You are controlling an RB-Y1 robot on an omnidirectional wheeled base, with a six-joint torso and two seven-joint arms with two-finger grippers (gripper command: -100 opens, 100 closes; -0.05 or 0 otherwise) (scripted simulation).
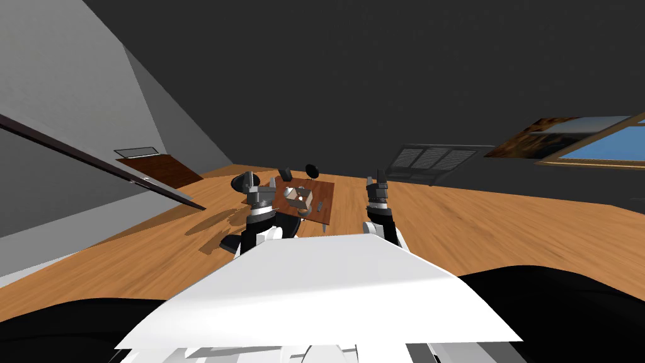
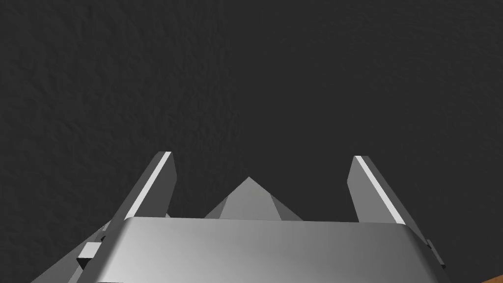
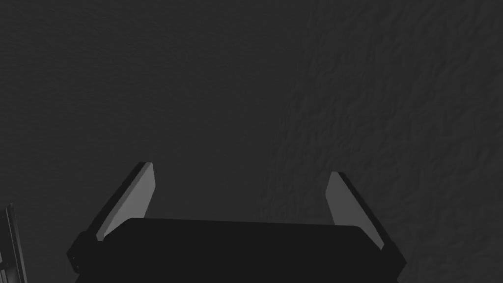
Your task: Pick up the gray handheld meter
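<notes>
Standing upraised with fingers spread wide and empty, the left gripper [image 1: 252, 179] and right gripper [image 1: 380, 176] flank one small wooden table [image 1: 325, 191] ahead, the left just beside its near corner, the right well apart. On it I count three small things: a pale boxy object [image 1: 299, 198], a smaller pale piece [image 1: 286, 191] beyond it, and one slim gray oblong [image 1: 320, 207], which I take for the meter, lying forward between both grippers with its long axis running roughly away from me. Three dark chairs [image 1: 311, 169] ring the table's left and far sides.
</notes>
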